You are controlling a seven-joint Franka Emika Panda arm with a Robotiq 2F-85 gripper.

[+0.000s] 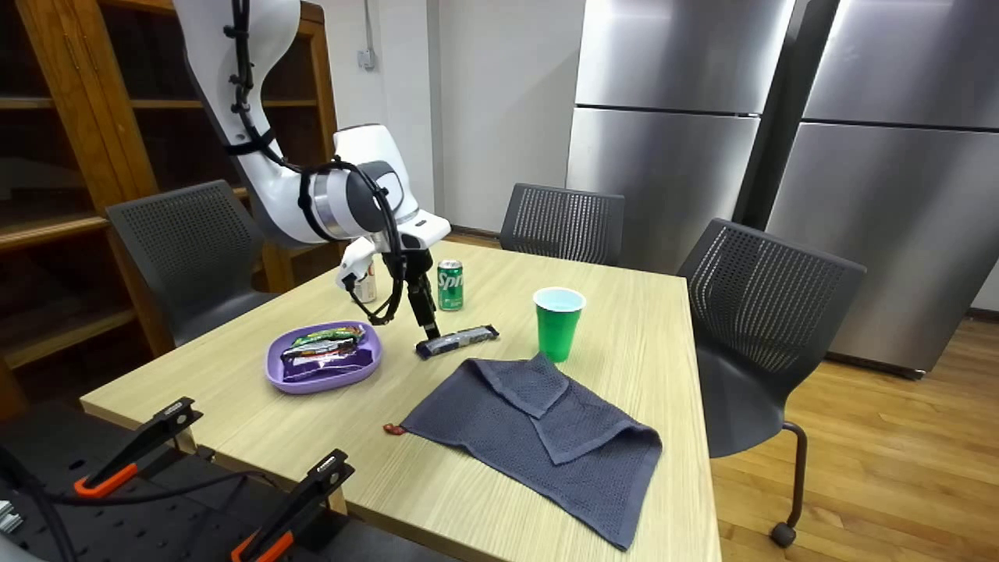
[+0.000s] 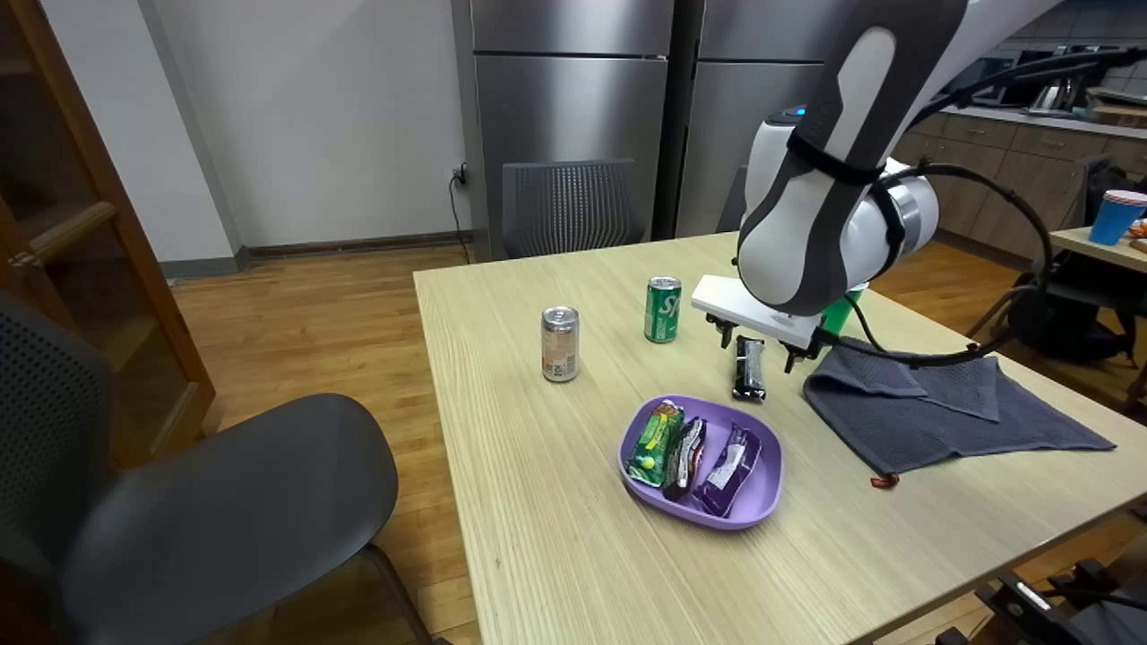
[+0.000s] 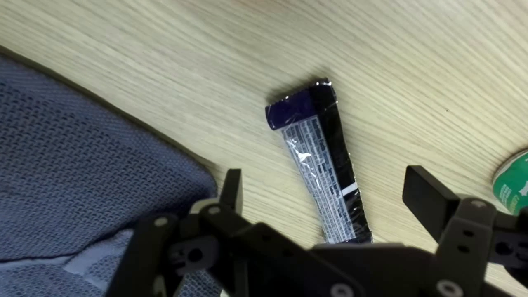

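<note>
I have my black two-fingered claw [image 3: 324,185] spread wide here; beneath it, a slim dark plastic-wrapped bar [image 3: 326,173]. Textured blue-grey cloth [image 3: 90,165] lies nearby.

four wrapped bars [image 3: 326,173], two cans [image 2: 662,310], one green cup [image 1: 557,329], one bowl [image 2: 764,488], one towel [image 1: 562,437]

Break-room kitchen, apparently: steel refrigerators [image 1: 663,172], wheeled chairs [image 1: 769,312], counter [image 2: 995,115] over cabinets [image 2: 1039,175].

Jaws spread, the gripper [image 2: 759,349] hangs over a wrapped bar [image 2: 749,371] near a purple tray [image 2: 760,497] of packets [image 2: 685,457]
</note>
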